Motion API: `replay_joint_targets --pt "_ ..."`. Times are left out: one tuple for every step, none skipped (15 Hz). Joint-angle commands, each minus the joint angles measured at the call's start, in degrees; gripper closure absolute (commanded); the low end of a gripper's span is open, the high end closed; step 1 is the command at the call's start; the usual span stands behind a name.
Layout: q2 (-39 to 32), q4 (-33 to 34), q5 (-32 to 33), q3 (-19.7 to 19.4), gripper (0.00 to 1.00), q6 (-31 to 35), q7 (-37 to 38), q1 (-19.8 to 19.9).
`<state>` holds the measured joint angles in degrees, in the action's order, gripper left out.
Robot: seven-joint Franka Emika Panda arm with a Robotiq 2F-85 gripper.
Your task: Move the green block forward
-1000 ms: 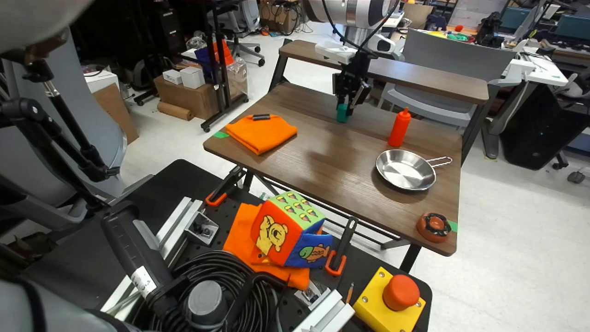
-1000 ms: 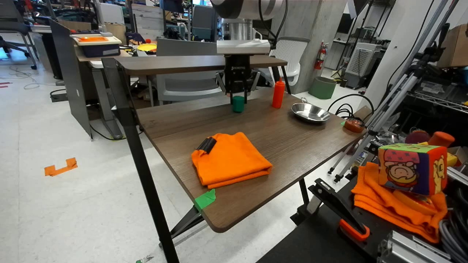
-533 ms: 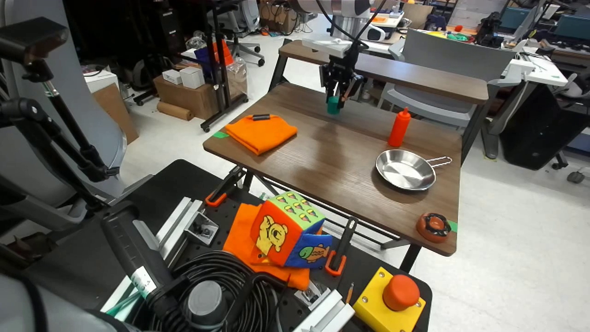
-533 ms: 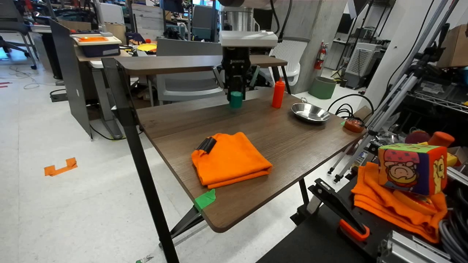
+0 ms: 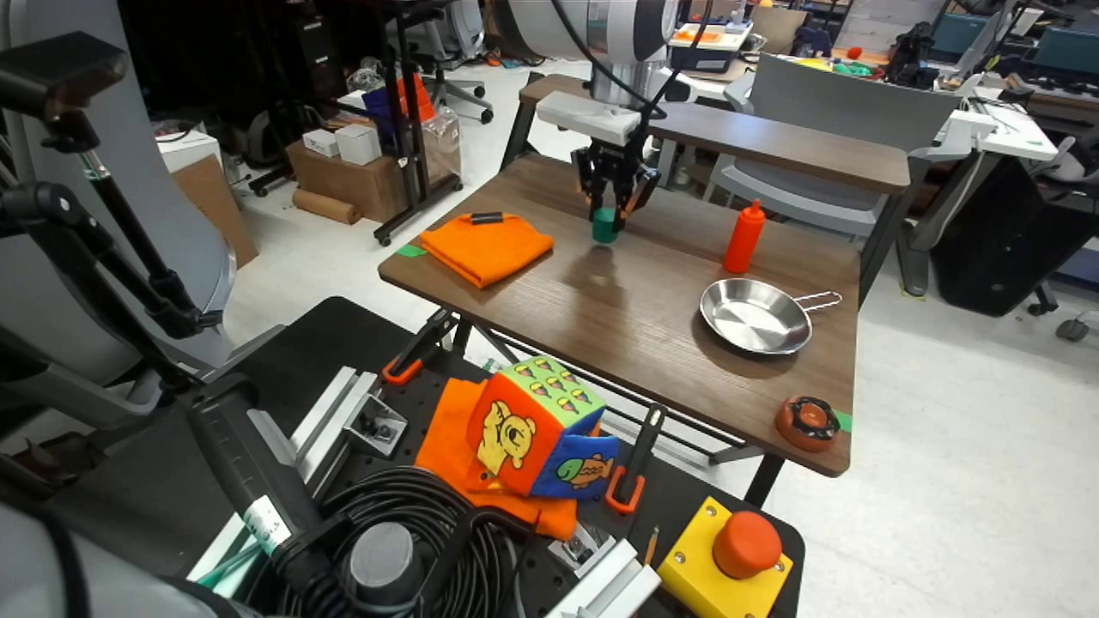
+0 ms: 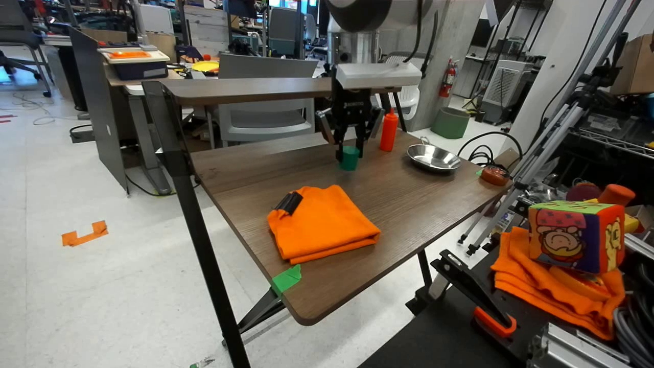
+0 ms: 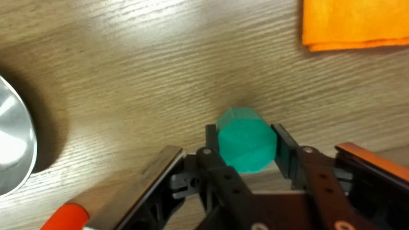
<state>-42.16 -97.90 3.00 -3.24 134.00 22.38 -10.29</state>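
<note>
The gripper (image 7: 245, 137) pinches the green block (image 7: 247, 147) from two opposite sides, as the wrist view shows plainly. What has changed over the last second is the block's place: away from its spot near the shelf (image 5: 773, 144) side of the surface (image 5: 644, 300), and farther out toward the black bench (image 5: 330, 339), a shift that both exterior views bear out. The block looks roughly upright and slightly raised, though whether its base clears the surface or skims it is hard to tell. The orange cloth (image 5: 485, 251), red bottle (image 5: 744, 240) and frying pan (image 5: 755, 315) are where they were; the block is apart from all three, between the cloth and the bottle in an exterior view.

For the task, this suggests that the grasp is secured and the carry well under way, provided "forward" means toward the bench; the pictures do not settle that direction. What probably remains is to lower the block until it rests flat, then spread the gripper without tipping it.
</note>
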Motion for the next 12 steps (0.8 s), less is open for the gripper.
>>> replay_joint_targets --pt "7.59 -14.10 1.12 -0.21 0.81 6.65 -2.44 -0.04" --pt "9.10 -17.07 1.31 -0.28 0.81 8.03 -2.82 -0.07" --pt "10.67 -20.00 1.27 -0.16 0.81 9.59 -3.44 0.15" --pt "12.19 -22.94 1.02 0.05 0.81 11.27 -4.14 0.47" --pt "13.78 -25.94 0.80 0.11 0.81 12.83 -4.60 0.74" --pt "15.38 -28.91 0.61 0.20 0.81 14.66 -5.10 1.05" --pt "16.93 -31.91 0.49 0.25 0.81 16.49 -5.63 1.40" --pt "18.34 -34.89 0.88 -0.15 0.81 18.44 -5.64 1.40" --pt "19.54 -37.93 1.28 -0.68 0.81 20.35 -5.30 1.34" --pt "20.43 -40.44 1.67 -1.24 0.81 22.16 -4.85 1.30" --pt "20.23 -41.27 1.89 -1.85 0.81 23.08 -4.42 1.28" --pt "20.24 -42.28 2.08 -2.43 0.81 23.68 -4.12 1.23"
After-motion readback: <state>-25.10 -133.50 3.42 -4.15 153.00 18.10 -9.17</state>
